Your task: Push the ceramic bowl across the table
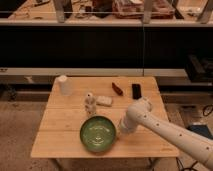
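Camera view is showing the ceramic bowl (98, 134) sitting at the near middle of the table (59, 126). The gripper (120, 132) is hanging just beside the bowl's right rim; whether it is open cannot be told.

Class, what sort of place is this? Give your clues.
Probably a robotics lab or workshop: a cluttered workbench behind, a wooden table with a white cup, and a robot's gripper beside the green ceramic bowl's right rim.
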`<state>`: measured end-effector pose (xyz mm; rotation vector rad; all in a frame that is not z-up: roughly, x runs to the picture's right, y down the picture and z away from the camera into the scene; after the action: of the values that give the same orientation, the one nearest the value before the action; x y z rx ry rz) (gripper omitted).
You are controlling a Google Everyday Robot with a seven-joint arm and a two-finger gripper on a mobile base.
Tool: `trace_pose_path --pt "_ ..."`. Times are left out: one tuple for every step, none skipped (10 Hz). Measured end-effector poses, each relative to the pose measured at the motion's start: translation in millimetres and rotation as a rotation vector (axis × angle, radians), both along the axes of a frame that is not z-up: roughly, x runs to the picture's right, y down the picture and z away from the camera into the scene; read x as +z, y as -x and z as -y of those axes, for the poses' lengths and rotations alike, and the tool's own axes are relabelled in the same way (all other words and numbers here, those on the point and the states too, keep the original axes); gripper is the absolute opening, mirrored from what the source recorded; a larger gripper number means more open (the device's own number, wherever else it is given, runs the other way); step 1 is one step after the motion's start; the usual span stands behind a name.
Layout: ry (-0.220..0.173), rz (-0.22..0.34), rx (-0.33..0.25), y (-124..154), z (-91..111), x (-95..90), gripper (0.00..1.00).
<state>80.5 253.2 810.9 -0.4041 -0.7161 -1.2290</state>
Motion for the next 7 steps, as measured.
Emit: trace_pose_path --pt "0.004 0.018 -0.008 12 1 -0.2 0.0" --pt "0.008 0.045 -0.023 28 3 -2.9 0.0" --pt "0.011 0.072 -0.04 43 4 -5.2 0.0" --pt "0.014 0.098 -0.058 58 4 -7.2 0.0" --pt "0.019 0.115 -0.074 68 3 -7.4 0.0" --pt "0.025 0.126 -0.085 76 1 -6.7 0.0" --pt "0.03 0.135 -0.098 83 -1 -5.4 0.0"
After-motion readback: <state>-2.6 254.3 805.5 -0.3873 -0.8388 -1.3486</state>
